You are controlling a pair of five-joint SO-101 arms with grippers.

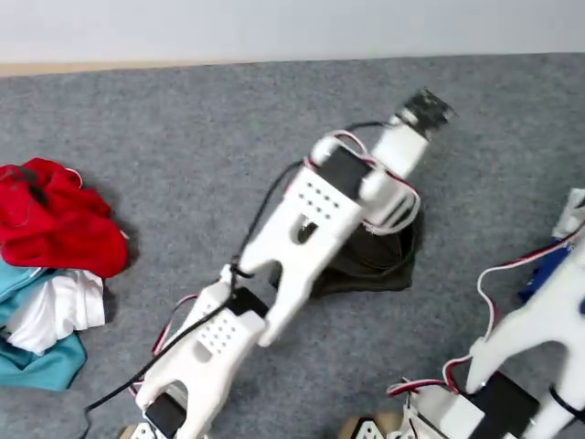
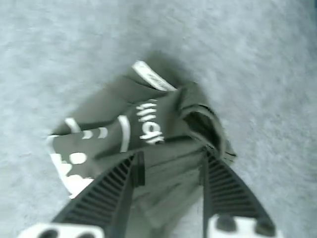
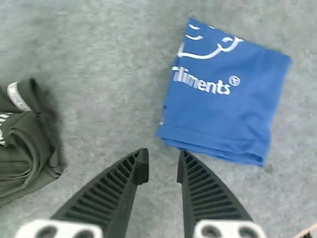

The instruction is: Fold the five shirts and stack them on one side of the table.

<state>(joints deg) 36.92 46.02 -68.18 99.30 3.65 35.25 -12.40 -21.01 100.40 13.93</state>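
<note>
The dark shirt [image 1: 375,265] lies in the middle of the gray table [image 1: 183,119]. It is a bunched-up lump. From the high view, the part I can see runs longer from left to right, and my left arm [image 1: 302,229] hides the rest. In the left wrist view its neck tag points away from my left gripper [image 2: 171,171]. The fingers there are spread apart over the cloth. I can't tell if they touch it.

My right gripper [image 3: 162,168] hangs above bare table, fingers a little apart and gripping nothing. Just past it lies the blue shirt [image 3: 228,89], folded flat into a near square. From above it sits by the right edge, mostly hidden behind the right arm [image 1: 539,329].

At the left edge a red shirt [image 1: 55,219], a white shirt [image 1: 55,311] and a teal shirt [image 1: 37,366] lie in a messy heap, cut off by the edge.
</note>
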